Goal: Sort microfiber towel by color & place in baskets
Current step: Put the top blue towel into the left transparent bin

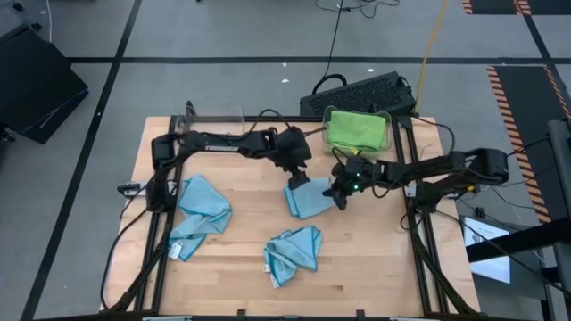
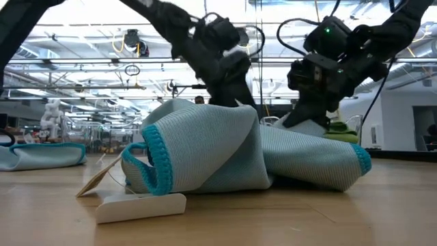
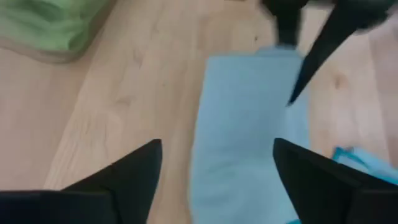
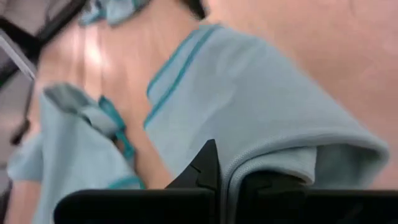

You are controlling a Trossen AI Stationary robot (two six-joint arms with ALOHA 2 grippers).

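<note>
Wooden table (image 1: 241, 259): pale boards fill the middle of the high view, with grey floor around them.
Middle blue towel (image 1: 309, 198): light blue with a teal edge, folded, just right of centre in the high view; in the low view it is behind the lower blue towel.
Right gripper (image 1: 340, 195): at the right edge of the middle blue towel; in the right wrist view its fingers (image 4: 208, 168) are together, pinching a folded edge of that towel.
Left gripper (image 1: 295, 178): above the upper left corner of the same towel; in the left wrist view its two fingers (image 3: 134, 171) stand wide apart over the cloth, holding nothing.
Left blue towel (image 1: 198, 214): crumpled, centre left of the high view, well apart from both grippers.
Lower blue towel (image 1: 292, 253): crumpled, below centre in the high view.
Green towel (image 1: 357, 129): lying inside the right basket.
Right basket (image 1: 387, 118): clear bin at the upper right of the table in the high view.
Left basket (image 1: 219, 115): clear bin at the table's upper left edge; no towel shows in it.
Case (image 1: 357, 92): dark, on the floor just above the right basket in the high view.
</note>
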